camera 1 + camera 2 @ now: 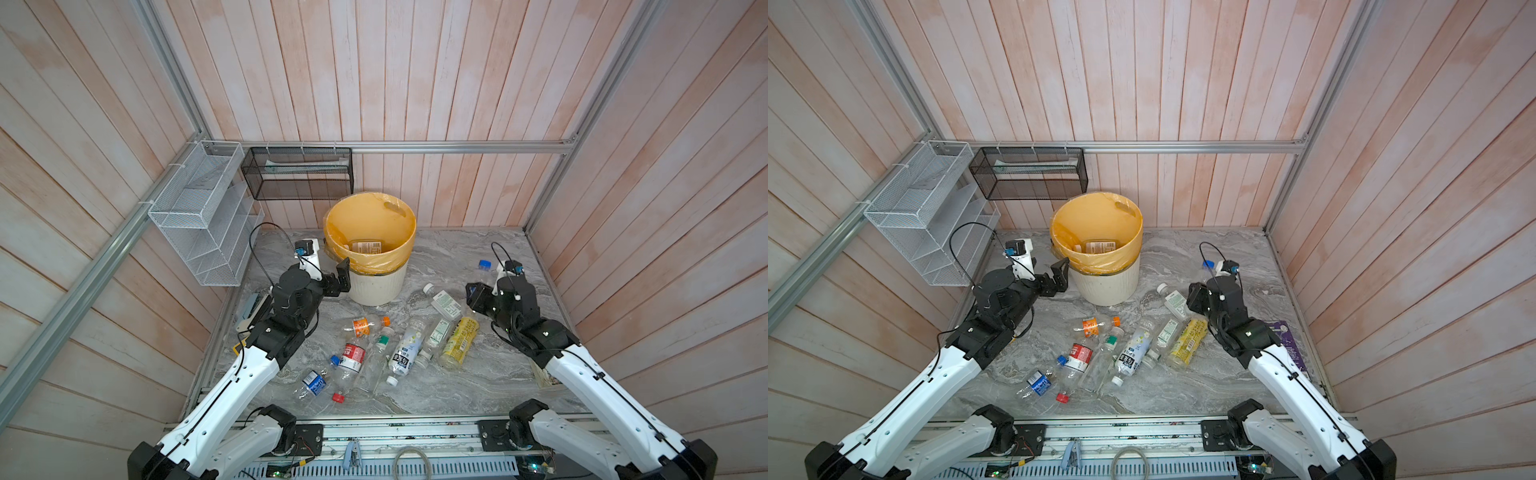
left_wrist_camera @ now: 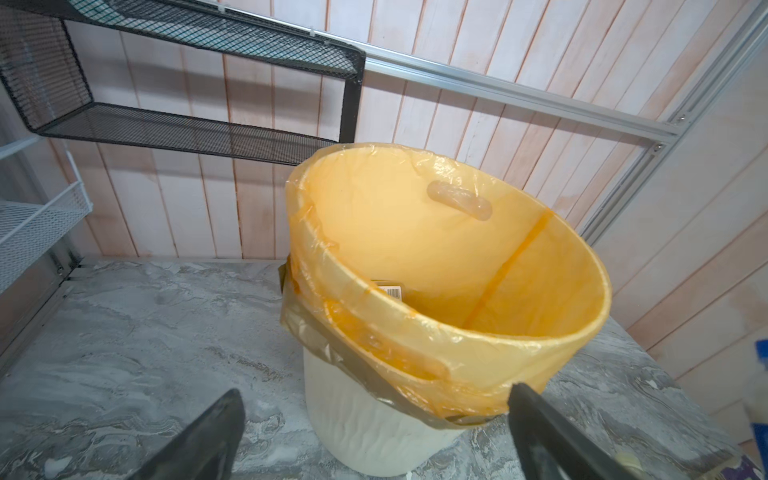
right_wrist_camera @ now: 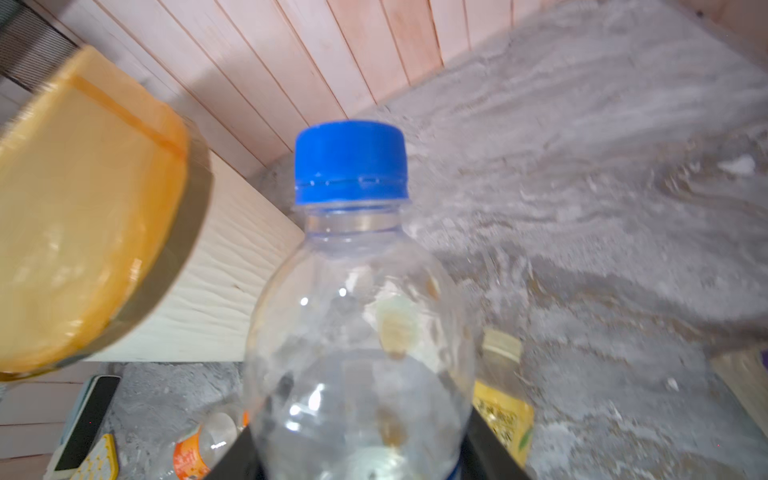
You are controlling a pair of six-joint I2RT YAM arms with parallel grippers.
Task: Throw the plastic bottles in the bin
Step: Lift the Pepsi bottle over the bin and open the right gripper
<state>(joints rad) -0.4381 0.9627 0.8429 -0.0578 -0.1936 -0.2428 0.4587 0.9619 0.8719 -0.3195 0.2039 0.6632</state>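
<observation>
One blue-capped bottle [image 3: 357, 332] clamped in right fingers [image 3: 490, 457]; left fingers [image 2: 199, 440] spread, empty; yellow label [image 3: 500, 419] illegible.

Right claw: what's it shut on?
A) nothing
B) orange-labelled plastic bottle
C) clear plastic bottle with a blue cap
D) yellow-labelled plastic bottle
C: in the right wrist view the right claw has its two black jaws pressed against the lower body of the clear plastic bottle with a blue cap, cap pointing away from the camera.
</observation>
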